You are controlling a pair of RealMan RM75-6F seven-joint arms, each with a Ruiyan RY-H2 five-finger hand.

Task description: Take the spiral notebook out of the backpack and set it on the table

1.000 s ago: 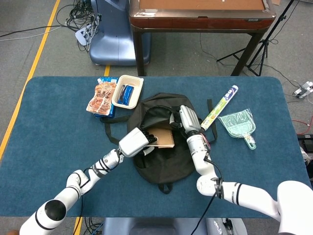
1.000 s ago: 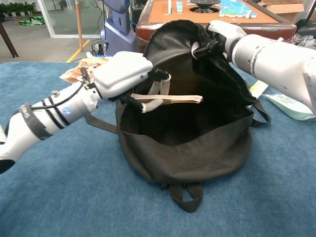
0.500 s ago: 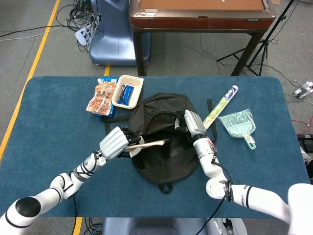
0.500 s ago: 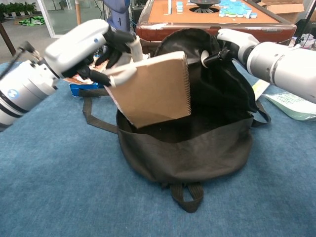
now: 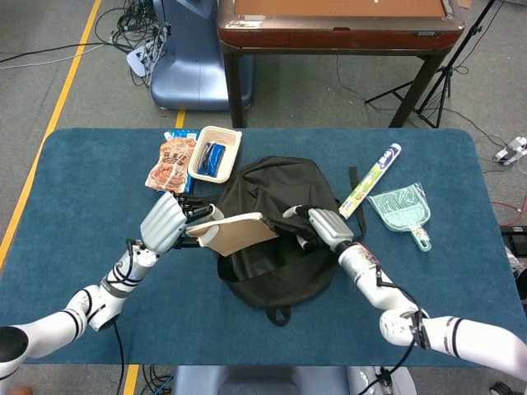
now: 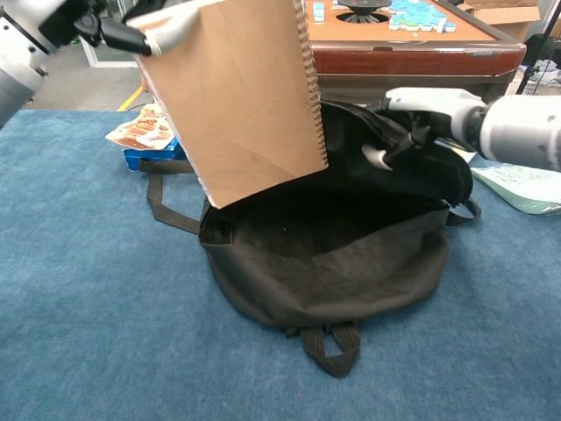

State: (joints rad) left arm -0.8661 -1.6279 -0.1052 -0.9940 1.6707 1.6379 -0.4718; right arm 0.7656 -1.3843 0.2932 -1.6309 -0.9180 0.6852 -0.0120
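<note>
The left hand (image 5: 169,220) grips the notebook (image 5: 239,233), raised clear above the backpack (image 5: 276,271) at mid-table. The right hand (image 5: 323,226) pinches the backpack's rim, holding it open.

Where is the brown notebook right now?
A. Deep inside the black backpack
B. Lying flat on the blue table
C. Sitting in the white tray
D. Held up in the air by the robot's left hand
D: the left hand holds the spiral notebook lifted clear above the open backpack, not touching the table.
</note>
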